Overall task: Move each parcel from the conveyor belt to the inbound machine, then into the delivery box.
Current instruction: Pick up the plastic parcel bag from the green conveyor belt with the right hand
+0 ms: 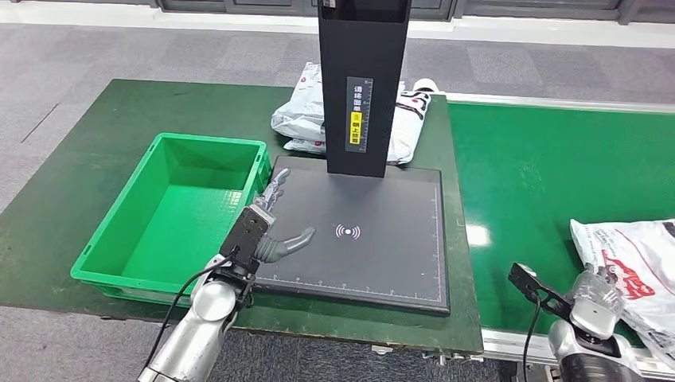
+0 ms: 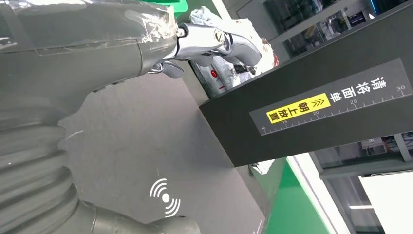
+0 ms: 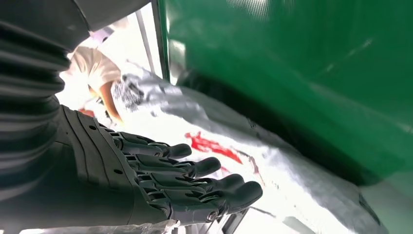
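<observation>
A white parcel (image 1: pixel 637 270) with red print lies on the green conveyor belt (image 1: pixel 541 167) at the far right. My right hand (image 1: pixel 595 301) is at the parcel's near-left edge; in the right wrist view its fingers (image 3: pixel 195 183) stretch out flat beside the crinkled plastic of the parcel (image 3: pixel 272 161), gripping nothing. My left hand (image 1: pixel 267 231) hovers over the left edge of the inbound machine's black pad (image 1: pixel 382 247), empty, with its thumb sticking out toward the scan mark. The green delivery box (image 1: pixel 171 215) stands empty just left of that hand.
The machine's black column (image 1: pixel 362 87) rises from the back of the pad. Two or three white parcels (image 1: pixel 302 111) lie behind it on the green table. In the left wrist view the column (image 2: pixel 311 107) looms close beyond my left hand (image 2: pixel 73 73).
</observation>
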Robot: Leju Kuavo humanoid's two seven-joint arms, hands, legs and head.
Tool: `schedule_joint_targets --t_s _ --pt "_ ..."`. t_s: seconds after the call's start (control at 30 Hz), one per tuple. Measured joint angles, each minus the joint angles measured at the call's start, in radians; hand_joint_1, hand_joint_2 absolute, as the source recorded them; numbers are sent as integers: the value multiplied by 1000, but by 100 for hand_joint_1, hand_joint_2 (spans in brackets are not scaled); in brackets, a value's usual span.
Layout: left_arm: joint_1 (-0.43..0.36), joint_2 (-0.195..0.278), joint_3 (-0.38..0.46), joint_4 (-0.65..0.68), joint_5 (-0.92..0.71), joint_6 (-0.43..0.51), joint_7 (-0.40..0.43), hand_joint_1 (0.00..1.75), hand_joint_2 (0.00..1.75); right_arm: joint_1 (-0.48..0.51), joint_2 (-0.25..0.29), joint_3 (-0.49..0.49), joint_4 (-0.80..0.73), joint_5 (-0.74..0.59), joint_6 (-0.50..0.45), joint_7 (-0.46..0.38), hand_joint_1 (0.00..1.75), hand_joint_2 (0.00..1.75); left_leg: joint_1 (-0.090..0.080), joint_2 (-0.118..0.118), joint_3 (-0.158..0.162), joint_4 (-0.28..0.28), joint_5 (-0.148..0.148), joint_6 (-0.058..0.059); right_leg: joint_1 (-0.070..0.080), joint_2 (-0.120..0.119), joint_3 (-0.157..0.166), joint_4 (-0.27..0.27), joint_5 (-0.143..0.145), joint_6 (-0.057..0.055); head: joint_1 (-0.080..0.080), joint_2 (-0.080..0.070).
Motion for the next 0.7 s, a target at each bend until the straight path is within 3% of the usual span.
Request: schedule_joint_targets --t_s 0.33,0.7 --pt "-1 -5 17 9 -5 0 -1 0 175 -32 1 13 25 70 -13 42 0 175 0 -1 -1 0 0 0 0 0 0 0 0 0 0 0" --pt "0 -6 29 6 -18 1 12 0 175 4 14 13 -166 149 26 60 0 175 0 0 0 0 0 0 0 0 0 0 0 0 0 0"
